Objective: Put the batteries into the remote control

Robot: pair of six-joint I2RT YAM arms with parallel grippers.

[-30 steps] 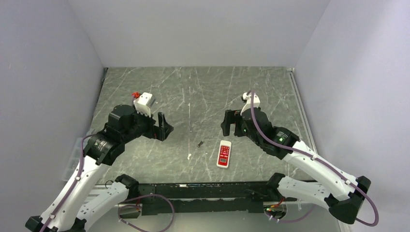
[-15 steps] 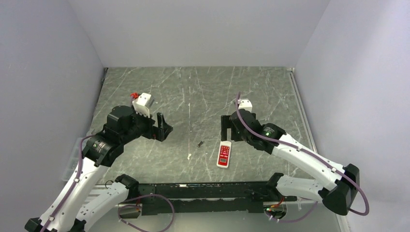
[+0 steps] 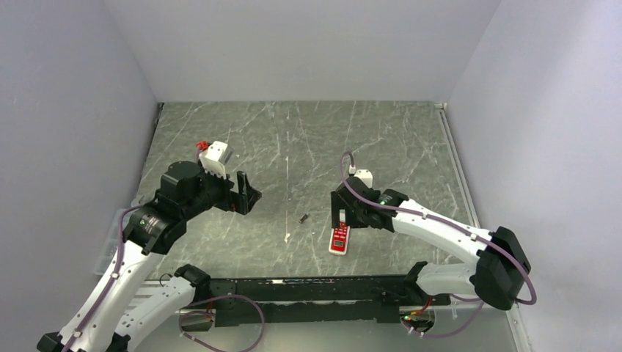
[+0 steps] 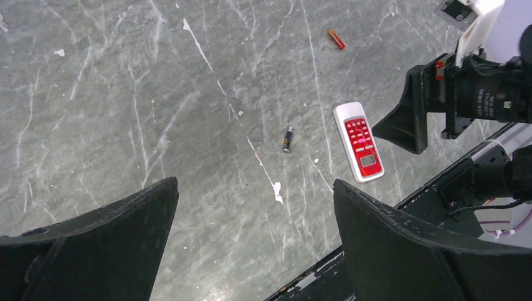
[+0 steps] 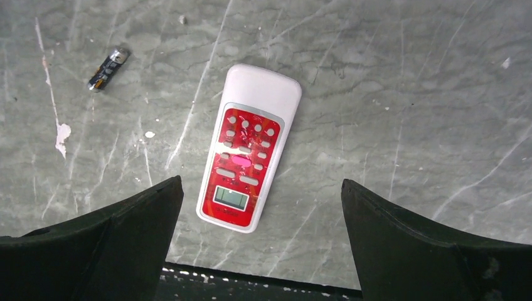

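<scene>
**Two claws spread wide, remote face up beneath the right one**

One clear plastic bin (image 3: pixel 110 242) sat at the left edge of the table (image 3: pixel 293 132), half hidden behind the left arm; its contents could not be made out. The left gripper (image 3: pixel 249 194) hung over the left half of the marbled surface with its jaws fully apart and nothing between them, well apart from every task item.

Right of it, a dark battery (image 3: pixel 303 218) lay on its side on the bare table, alone, between the two claws and just left of the remote. In the left wrist view a small red cylinder (image 4: pixel 336 39) lay farther out on the table, beyond the remote; the top view did not show it.

The remote control (image 3: pixel 339 236) lay flat near the table's front edge, red button face up, its small screen toward the arm bases and its white end pointing away. The right gripper (image 3: pixel 339 211) was poised over the remote's far end, jaws spread wide and holding nothing. In the right wrist view the remote sat between the two fingers (image 5: pixel 401 244), closer to the left one, with clear table on both sides. The fingertips did not touch the table.
</scene>
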